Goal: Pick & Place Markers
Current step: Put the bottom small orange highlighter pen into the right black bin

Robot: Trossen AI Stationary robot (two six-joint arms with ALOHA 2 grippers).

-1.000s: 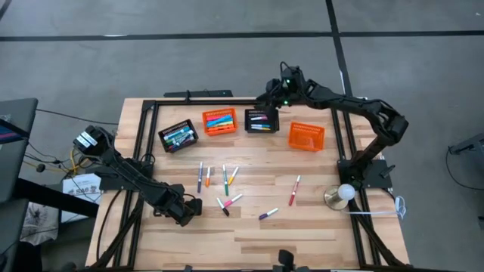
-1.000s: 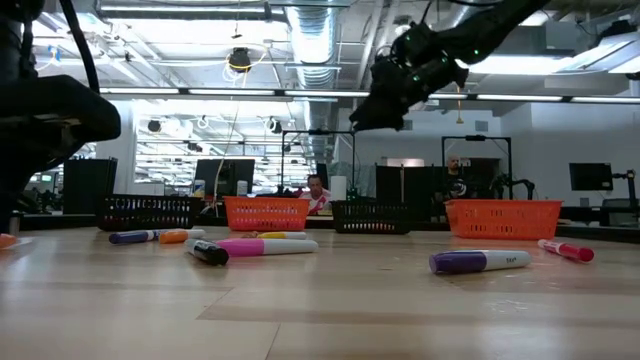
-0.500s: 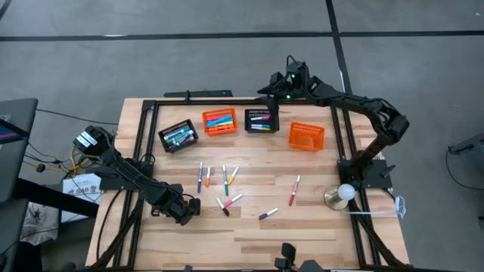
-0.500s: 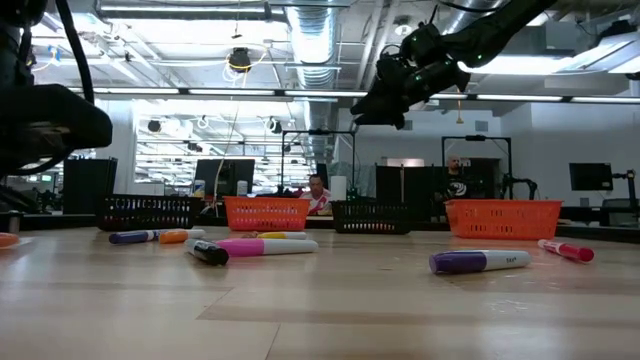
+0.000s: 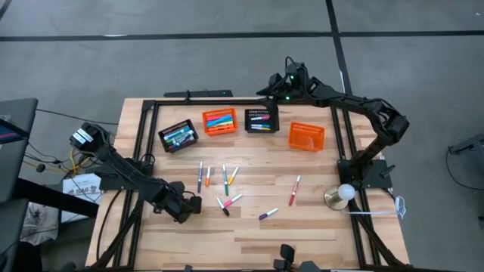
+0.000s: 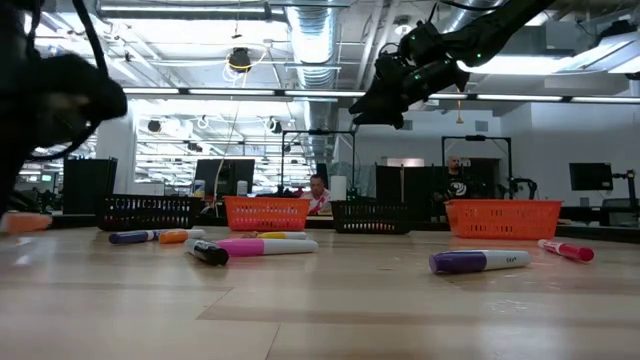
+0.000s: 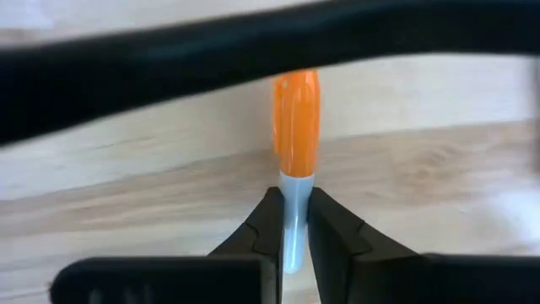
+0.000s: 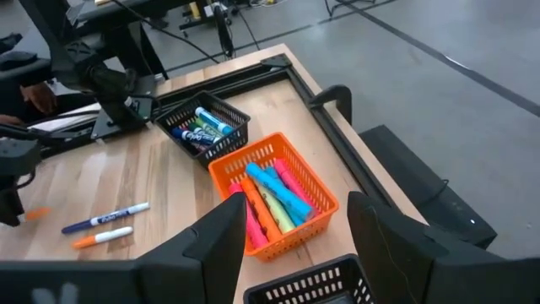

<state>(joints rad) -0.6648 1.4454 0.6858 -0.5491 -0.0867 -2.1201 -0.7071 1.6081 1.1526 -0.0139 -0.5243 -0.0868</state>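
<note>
Left wrist view shows the left hand (image 7: 291, 221) closed on an orange-capped marker (image 7: 295, 135): its fingers pinch the pale barrel, and the marker's long axis runs straight out ahead of the hand, the orange cap leading. From above, that hand (image 5: 187, 206) sits near the front-left part of the worktop (image 5: 302, 234), just left of the loose markers (image 5: 224, 181) scattered across the middle, so this arm is the nearer one for them. A red marker (image 5: 294, 190) and a purple one (image 5: 268, 214) lie apart toward the right.

The baskets stand in a row along the far edge, well away from the left hand, so the carry would have to run from the front toward the back. The black basket at the left (image 5: 178, 136) holds several markers, the orange basket beside it (image 5: 219, 121) holds bright ones, the next black basket (image 5: 261, 120) has a few, and the orange basket at the right (image 5: 306, 136) looks bare from above.

The right hand (image 5: 290, 79) hangs high over the far edge near the baskets, fingers spread apart and gripping nothing.
</note>
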